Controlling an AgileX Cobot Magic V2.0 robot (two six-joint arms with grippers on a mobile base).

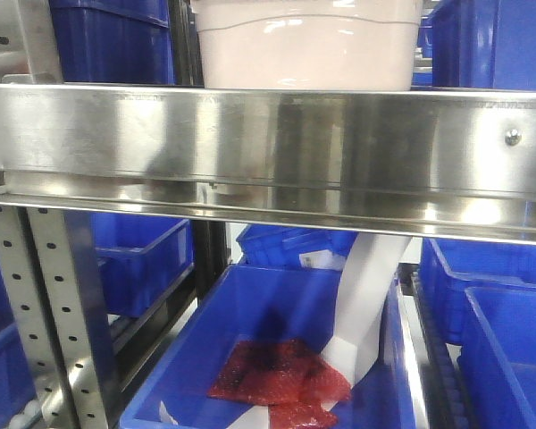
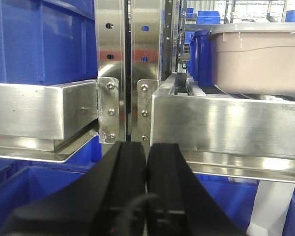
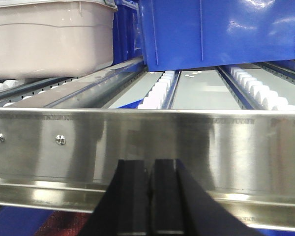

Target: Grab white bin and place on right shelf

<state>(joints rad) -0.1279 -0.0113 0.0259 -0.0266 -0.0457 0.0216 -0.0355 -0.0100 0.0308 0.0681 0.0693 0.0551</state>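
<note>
Exterior front-facing view: the white bin (image 1: 308, 45) is cut off at the top, so only its lower wall and wavy ridge show. It sits on the upper level of the right shelf (image 1: 268, 143), just behind the wide stainless front beam, with a blue bin (image 1: 112, 40) to its left and another (image 1: 491, 40) to its right, both cropped. Neither gripper appears in this view. Below the beam, an open blue tote (image 1: 277, 304) holds a red bag (image 1: 277, 375) and a white folded strip (image 1: 362, 304); what that strip is cannot be made out. A perforated upright post (image 1: 45, 304) stands near left.

In the left wrist view the left gripper (image 2: 146, 162) has its black fingers pressed together, holding nothing, below the beam. The bin rests up right on the roller tracks.

In the right wrist view the right gripper (image 3: 151, 172) is likewise closed on nothing, in front of the beam; white rollers (image 3: 160, 91) run far behind it.
</note>
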